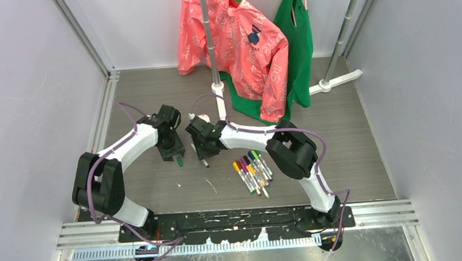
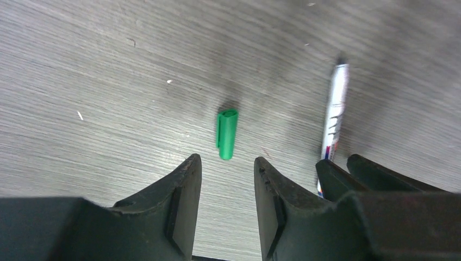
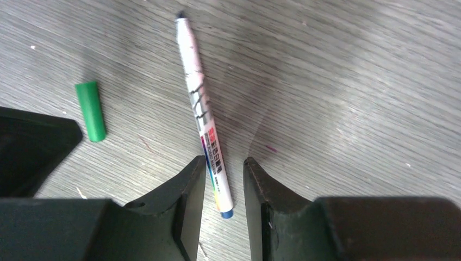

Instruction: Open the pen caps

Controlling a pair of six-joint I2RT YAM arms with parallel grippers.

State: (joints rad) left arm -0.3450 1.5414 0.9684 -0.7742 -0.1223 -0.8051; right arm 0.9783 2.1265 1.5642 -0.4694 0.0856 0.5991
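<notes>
The green cap (image 2: pixel 228 134) lies off its pen on the table (image 1: pixel 351 159), long axis roughly near-to-far, just beyond the left gripper (image 2: pixel 227 161), whose jaws stand apart and empty. Just to its right lies the uncapped pen (image 3: pixel 204 111), almost parallel (dark tip away from the fingers), with its blue end under the right gripper (image 3: pixel 223 161), whose jaws are likewise parted and empty.

The left arm (image 1: pixel 129 143) and the right arm (image 1: pixel 247 137) look the same: smooth white tubes joined by chunky black blocks. A thin purple cable (image 1: pixel 310 133) runs along each one in loops. Both stand on a flat black plate (image 1: pixel 234 218) at the bottom of the frame. The fingers (image 2: pixel 157 201) are black, thick and pointed, with flat inner pads (image 2: pixel 174 217).
</notes>
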